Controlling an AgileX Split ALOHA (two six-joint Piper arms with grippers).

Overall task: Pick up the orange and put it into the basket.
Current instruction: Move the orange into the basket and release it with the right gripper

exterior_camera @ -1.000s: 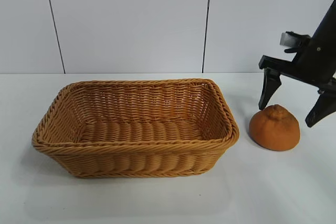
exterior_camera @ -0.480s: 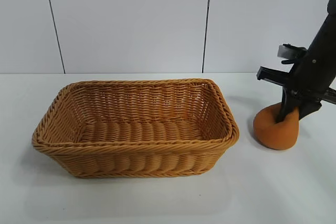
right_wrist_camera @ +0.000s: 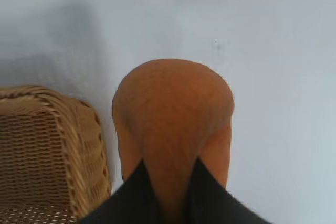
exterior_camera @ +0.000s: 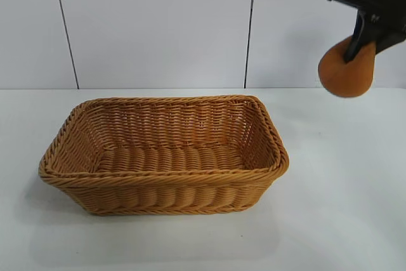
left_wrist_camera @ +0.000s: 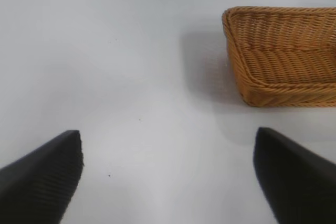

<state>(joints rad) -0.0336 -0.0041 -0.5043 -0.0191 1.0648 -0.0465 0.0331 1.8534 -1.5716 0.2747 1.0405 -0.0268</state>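
right hand point(exterior_camera: 363, 37) top right, clamped on the orange point(exterior_camera: 342, 73), held high above the surface point(exterior_camera: 330, 220), clear of it. basket point(exterior_camera: 162, 179) sits centre-left on the surface, well apart from the orange.

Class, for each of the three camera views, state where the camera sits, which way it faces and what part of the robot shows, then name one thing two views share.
Exterior view: outside the rig, facing the wall; shows the basket on the table and the right gripper holding the orange aloft.
Left wrist view: on the left arm, looking down over the table; the left gripper is open.
Right wrist view: on the right arm, looking down past the gripped orange.
Shared: the basket appears in all three.
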